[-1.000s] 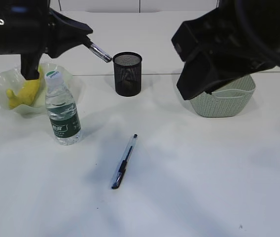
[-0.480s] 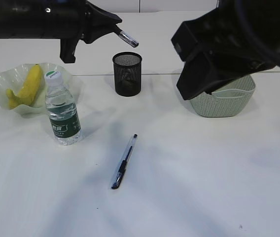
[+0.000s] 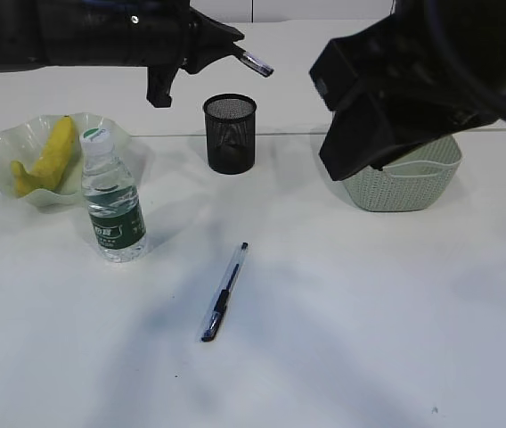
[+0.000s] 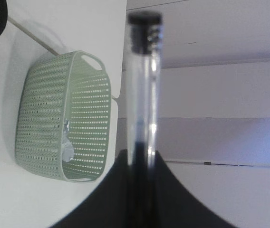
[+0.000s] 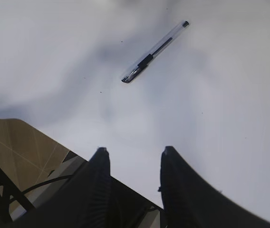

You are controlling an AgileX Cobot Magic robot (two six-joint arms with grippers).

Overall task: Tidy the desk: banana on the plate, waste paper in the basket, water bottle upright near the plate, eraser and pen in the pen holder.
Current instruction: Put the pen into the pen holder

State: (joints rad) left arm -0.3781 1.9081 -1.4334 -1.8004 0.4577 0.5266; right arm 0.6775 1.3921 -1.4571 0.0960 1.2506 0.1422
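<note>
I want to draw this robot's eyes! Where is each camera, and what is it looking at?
Exterior view: in front of the desk, looking down at a slant; both arms show.
Left wrist view: on the left arm, facing the basket past its left gripper holding a pen.
Right wrist view: on the right arm, looking down over the open right gripper.
Exterior and right wrist views share the lying pen.

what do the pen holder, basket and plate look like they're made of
Pen holder: likely black metal mesh, matte; fine see-through grid.
Basket: pale green moulded plastic, it seems; rows of small holes imitating weave, cut-out handle.
Plate: translucent greenish glass or plastic, can't tell which; wavy glossy rim.
</note>
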